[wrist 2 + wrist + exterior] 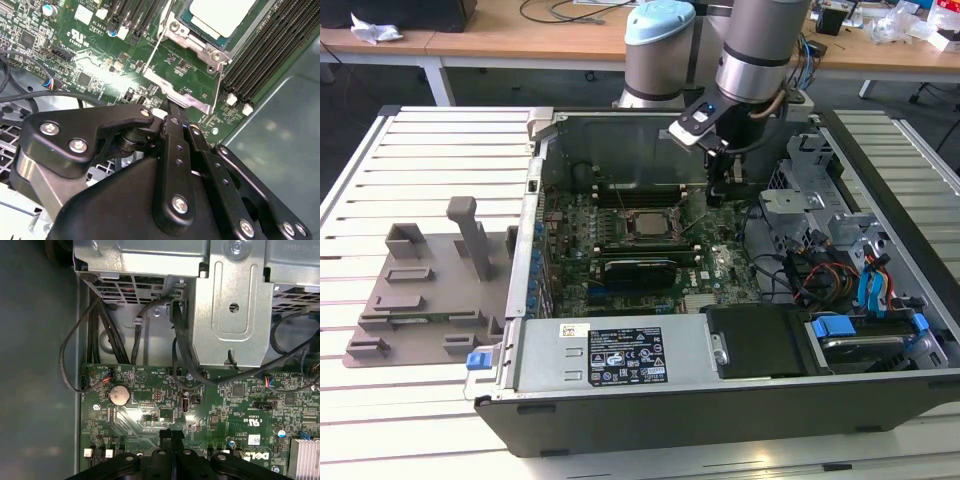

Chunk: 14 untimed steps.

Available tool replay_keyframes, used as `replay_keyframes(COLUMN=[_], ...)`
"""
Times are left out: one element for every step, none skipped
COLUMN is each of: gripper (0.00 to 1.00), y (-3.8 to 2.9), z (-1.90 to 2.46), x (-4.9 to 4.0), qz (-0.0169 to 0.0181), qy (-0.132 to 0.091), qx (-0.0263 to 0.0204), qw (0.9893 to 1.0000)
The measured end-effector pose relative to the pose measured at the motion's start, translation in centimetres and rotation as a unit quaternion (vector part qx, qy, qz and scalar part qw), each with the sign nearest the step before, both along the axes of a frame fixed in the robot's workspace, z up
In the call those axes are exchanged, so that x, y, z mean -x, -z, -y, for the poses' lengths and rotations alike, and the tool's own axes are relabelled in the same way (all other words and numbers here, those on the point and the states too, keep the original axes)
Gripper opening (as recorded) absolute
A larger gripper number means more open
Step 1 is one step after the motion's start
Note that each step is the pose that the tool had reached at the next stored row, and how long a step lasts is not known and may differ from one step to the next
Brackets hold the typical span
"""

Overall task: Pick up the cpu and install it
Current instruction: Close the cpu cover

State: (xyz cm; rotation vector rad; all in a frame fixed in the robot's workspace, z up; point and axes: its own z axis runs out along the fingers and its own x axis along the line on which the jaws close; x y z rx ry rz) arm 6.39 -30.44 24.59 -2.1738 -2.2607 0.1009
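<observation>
Wooden desks run along the back of the room, and in front of them a pale slatted worktop carries an open computer case lying on its side, with a grey plastic tray beside it towards the exterior view's left. From where I stand the green motherboard is in plain sight inside the case, and the cpu sits flat in its socket near the middle of the board, silver top facing up; the second wrist view shows it seated within the socket's metal frame, with rows of memory slots alongside. The arm reaches down into the case, and its end effector hangs low over the board just to the exterior view's right of the socket. Its black fingers are drawn together to a narrow tip with nothing visible between them, as both wrist views show, and that tip is right at the edge of the socket frame, apart from the cpu itself. In the first wrist view, a round coin battery lies on the board beyond the fingertips, with black cables and a metal drive cage further off.
</observation>
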Motion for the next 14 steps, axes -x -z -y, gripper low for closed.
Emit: replay_keyframes(gripper=[0.11, 0.11, 0.11, 0.11, 0.11, 0.11, 0.11, 0.11, 0.11, 0.11, 0.11, 0.11, 0.11, 0.11], y=[0.0, 0.0, 0.0, 0.0, 0.0, 0.0, 0.0, 0.0, 0.0, 0.0, 0.0, 0.0, 0.0, 0.0], z=[0.0, 0.0, 0.0, 0.0, 0.01, 0.01, 0.01, 0.01, 0.01, 0.01, 0.01, 0.0, 0.01, 0.01], x=[0.21, 0.53, 0.81, 1.03, 1.25, 1.46, 1.59, 1.7, 1.97, 2.15, 2.34, 2.59, 2.84, 3.11], qz=[0.0, 0.0, 0.0, 0.0, 0.0, 0.0, 0.0, 0.0, 0.0, 0.0, 0.0, 0.0, 0.0, 0.0], qy=[0.0, 0.0, 0.0, 0.0, 0.0, 0.0, 0.0, 0.0, 0.0, 0.0, 0.0, 0.0, 0.0, 0.0], qx=[0.0, 0.0, -0.0001, 0.0, 0.0, 0.0, 0.0, 0.0, 0.0, 0.0, 0.0, 0.0, 0.0, 0.0], qw=[1.0, 1.0, 1.0, 1.0, 1.0, 1.0, 1.0, 1.0, 1.0, 1.0, 1.0, 1.0, 1.0, 1.0])
